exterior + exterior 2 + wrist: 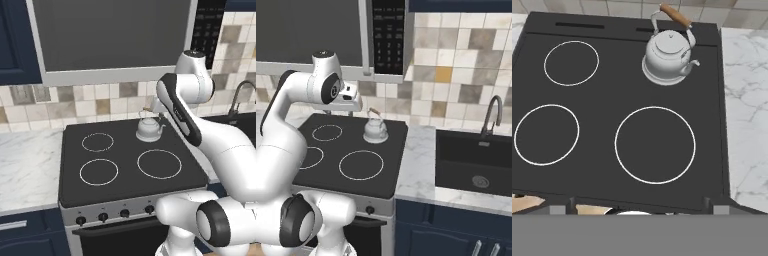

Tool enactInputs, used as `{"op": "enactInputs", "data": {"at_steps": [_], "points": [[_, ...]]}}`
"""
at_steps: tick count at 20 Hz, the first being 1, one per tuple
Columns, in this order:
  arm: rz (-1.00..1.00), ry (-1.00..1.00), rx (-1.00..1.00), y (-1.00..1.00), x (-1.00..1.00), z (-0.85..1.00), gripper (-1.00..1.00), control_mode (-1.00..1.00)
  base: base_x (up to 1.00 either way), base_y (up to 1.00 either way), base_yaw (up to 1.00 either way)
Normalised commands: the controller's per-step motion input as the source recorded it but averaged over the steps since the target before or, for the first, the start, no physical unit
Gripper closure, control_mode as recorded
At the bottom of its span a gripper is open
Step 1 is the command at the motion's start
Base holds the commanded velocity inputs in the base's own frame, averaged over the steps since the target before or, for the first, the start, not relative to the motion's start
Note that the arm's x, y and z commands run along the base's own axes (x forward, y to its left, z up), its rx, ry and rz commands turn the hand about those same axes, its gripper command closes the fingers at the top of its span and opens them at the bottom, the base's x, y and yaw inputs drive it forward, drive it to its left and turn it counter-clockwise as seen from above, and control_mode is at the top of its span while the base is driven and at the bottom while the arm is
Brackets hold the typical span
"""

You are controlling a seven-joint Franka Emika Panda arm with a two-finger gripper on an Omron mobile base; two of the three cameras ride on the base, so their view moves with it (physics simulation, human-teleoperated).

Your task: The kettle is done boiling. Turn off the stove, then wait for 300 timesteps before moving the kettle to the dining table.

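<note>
The kettle sits on the stove's back right burner; above the stove, the gripper hangs wide open, empty, probably waiting.

Even, diffuse rendered light is filling all three views; no clear source is showing. Shadows are staying faint, only soft shading under the kettle. Stove glass is showing no glare. Edges are rendering slightly soft, without distortion.

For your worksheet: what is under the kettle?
The kettle stands on the stove, back right. Whether a fourth ring lies beneath is hidden by its base.
</note>
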Motion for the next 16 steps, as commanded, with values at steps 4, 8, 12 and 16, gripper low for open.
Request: {"op": "enactInputs", "data": {"at_steps": [4,8,12,16], "points": [[0.00,0.00,0.00,0.00,0.00,0.00,-1.00,1.00,-0.07,-0.45,0.00],[0.00,0.00,0.00,0.00,0.00,0.00,-1.00,1.00,-0.10,-0.49,0.00],[0.00,0.00,0.00,0.00,0.00,0.00,-1.00,1.00,-0.10,-0.53,0.00],[0.00,0.00,0.00,0.00,0.00,0.00,-1.00,1.00,-0.07,-0.53,0.00]]}}
